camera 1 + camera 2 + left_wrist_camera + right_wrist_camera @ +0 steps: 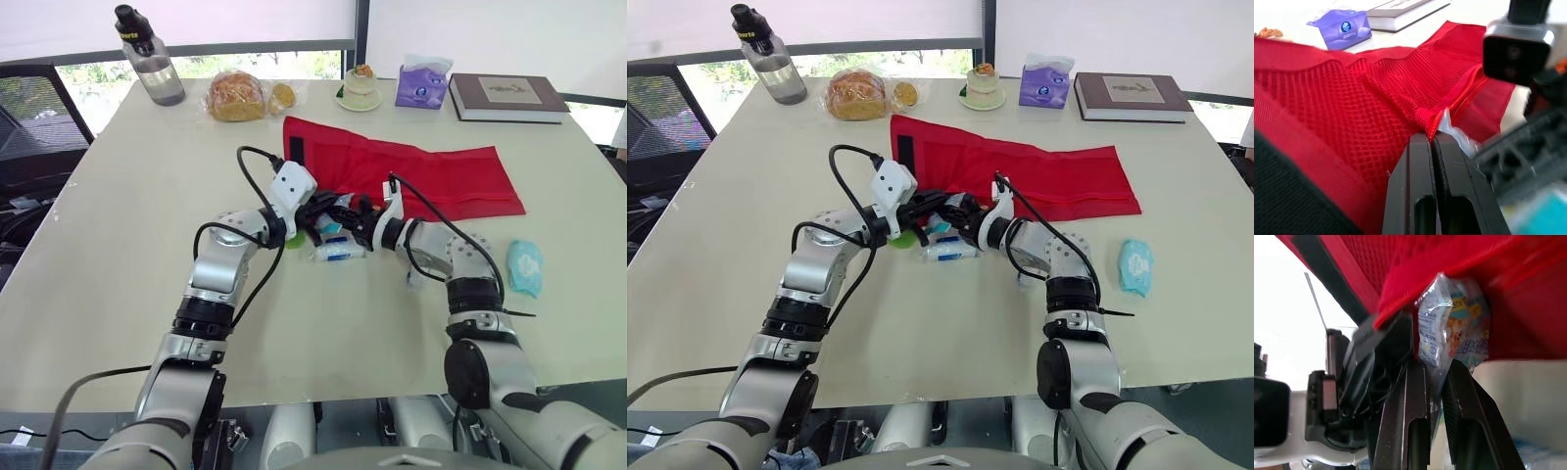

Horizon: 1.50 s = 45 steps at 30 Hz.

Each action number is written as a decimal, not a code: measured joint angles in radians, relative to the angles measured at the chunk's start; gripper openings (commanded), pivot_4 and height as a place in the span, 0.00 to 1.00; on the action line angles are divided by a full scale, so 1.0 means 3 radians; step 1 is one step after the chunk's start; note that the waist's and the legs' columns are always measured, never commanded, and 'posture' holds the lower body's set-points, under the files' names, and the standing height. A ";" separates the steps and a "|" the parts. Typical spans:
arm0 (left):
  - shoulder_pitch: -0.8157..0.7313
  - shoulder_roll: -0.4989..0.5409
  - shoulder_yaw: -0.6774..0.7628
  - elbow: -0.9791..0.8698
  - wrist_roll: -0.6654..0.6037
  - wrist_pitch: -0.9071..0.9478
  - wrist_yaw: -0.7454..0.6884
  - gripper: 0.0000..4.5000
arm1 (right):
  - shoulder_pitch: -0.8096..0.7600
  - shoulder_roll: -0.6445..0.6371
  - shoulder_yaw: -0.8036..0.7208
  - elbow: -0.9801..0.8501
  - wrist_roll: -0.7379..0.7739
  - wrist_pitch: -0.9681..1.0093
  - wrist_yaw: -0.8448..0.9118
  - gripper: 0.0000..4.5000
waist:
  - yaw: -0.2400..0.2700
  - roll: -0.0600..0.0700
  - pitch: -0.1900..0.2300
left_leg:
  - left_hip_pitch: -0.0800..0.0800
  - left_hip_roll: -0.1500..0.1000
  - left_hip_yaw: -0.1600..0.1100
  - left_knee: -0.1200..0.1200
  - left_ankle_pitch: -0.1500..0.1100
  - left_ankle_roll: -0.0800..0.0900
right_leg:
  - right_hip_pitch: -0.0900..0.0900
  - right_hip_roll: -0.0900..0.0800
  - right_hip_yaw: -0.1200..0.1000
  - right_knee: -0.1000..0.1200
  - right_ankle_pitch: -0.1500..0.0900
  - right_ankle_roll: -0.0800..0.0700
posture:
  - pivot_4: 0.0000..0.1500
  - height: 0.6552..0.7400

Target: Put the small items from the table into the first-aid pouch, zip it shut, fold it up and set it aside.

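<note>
**Step in hand:** loading the small items. Zipping, folding and setting aside are not yet begun.

**Pouch** (431, 176): red, lying unfolded and flat on the far middle of the surface (118, 255). A black strip runs along its left end. The inner face is red mesh, and a pocket mouth is raised at the near edge.

**Left hand** (1431, 142): fingers closed together, pinching the rim of the mesh pocket and holding it up off the pouch.

**Right hand** (1432, 369): closed on a clear-wrapped packet (1449, 328) with blue and orange print. The packet's top end sits at the lifted red rim; whether it has entered the pocket cannot be told.

**Loose items:**
- A white-and-blue tube (340, 252) lies on the surface just beside the two hands, at the pouch's near edge.
- A teal packet (524, 266) lies well apart, to the right of the right arm.

**Next move, as judged:** push the packet deeper under the rim while the left hand holds the mouth open, then let go once it is well inside. The thin wrapper looks slippery and could crumple or catch on the mesh.
</note>
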<state>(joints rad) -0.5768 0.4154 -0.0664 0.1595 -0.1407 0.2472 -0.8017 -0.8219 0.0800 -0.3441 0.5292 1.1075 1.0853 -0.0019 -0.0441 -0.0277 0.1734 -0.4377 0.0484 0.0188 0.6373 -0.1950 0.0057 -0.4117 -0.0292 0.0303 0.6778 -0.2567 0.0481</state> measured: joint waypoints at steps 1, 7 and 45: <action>0.0027 0.0024 0.0002 -0.0012 -0.0010 -0.0004 -0.0021 0.01 | -0.0020 0.0004 -0.0044 0.0062 -0.0002 -0.0006 0.0008 0.00 | 0.0003 0.0000 0.0000 | 0.0000 0.0000 0.0000 -0.0001 0.0000 0.0000 | 0.0000 0.0000 -0.0001 0.0000 0.0000 0.0000 | 1.00 1.00; 0.0069 0.0076 0.0042 -0.0036 -0.0034 -0.0030 -0.0029 0.01 | -0.0068 0.0044 -0.0120 0.0173 -0.0074 -0.0194 0.0170 0.00 | 0.0008 0.0000 0.0000 | -0.0001 0.0000 0.0000 0.0000 0.0000 0.0000 | 0.0000 -0.0001 -0.0001 -0.0001 0.0000 0.0000 | 1.00 1.00; -0.0060 -0.0111 0.0188 -0.0101 -0.0465 0.0967 0.0075 0.01 | 0.0176 0.0174 0.0042 -0.0399 -0.0383 -0.0466 0.0147 0.00 | 0.0008 0.0001 0.0001 | 0.0000 0.0000 -0.0001 -0.0001 0.0000 0.0000 | 0.0000 -0.0001 -0.0001 -0.0001 0.0000 0.0000 | 1.00 1.00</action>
<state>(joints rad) -0.5949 0.3821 -0.0099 0.1291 -0.2803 0.5372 -0.7792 -0.7689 0.1322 -0.3314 0.4094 0.9927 0.9455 0.0423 -0.0416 -0.0274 0.1737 -0.4378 0.0484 0.0184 0.6370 -0.1950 0.0056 -0.4117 -0.0294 0.0299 0.6775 -0.2568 0.0482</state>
